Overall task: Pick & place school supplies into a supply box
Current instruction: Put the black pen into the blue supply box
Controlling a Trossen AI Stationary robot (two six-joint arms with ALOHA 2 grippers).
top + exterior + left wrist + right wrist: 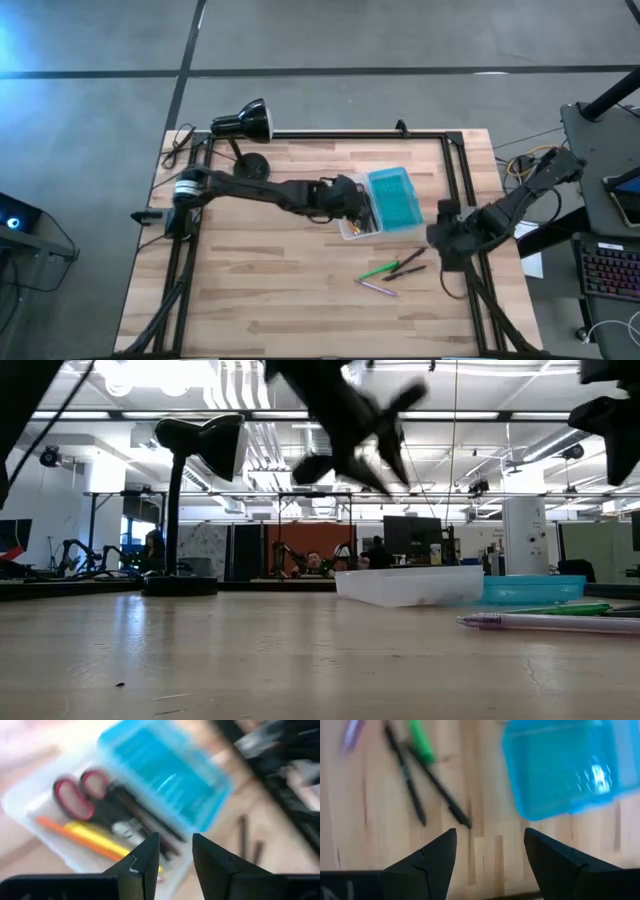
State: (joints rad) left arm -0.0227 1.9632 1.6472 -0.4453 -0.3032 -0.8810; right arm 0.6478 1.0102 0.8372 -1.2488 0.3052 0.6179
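Observation:
The supply box lies open in mid-table, its clear half [358,226] on the left and its teal half [392,197] to the right of it. In the left wrist view the clear half [45,810] holds red-handled scissors [82,795], an orange pen [75,834], a yellow marker [97,836] and a black pen [145,817]. My left gripper [176,855] hovers open above this half and holds nothing. A green marker [381,268], two black pens [410,262] and a pink pen [377,288] lie on the table near the box. My right gripper [490,850] hangs open above the table right of them.
A black desk lamp [243,123] stands at the far left corner on its round base [251,164]. A black frame [460,180] runs along the table's edges. In the low view the box [410,585] and the pens [550,622] lie to the right; bare wood fills the near left.

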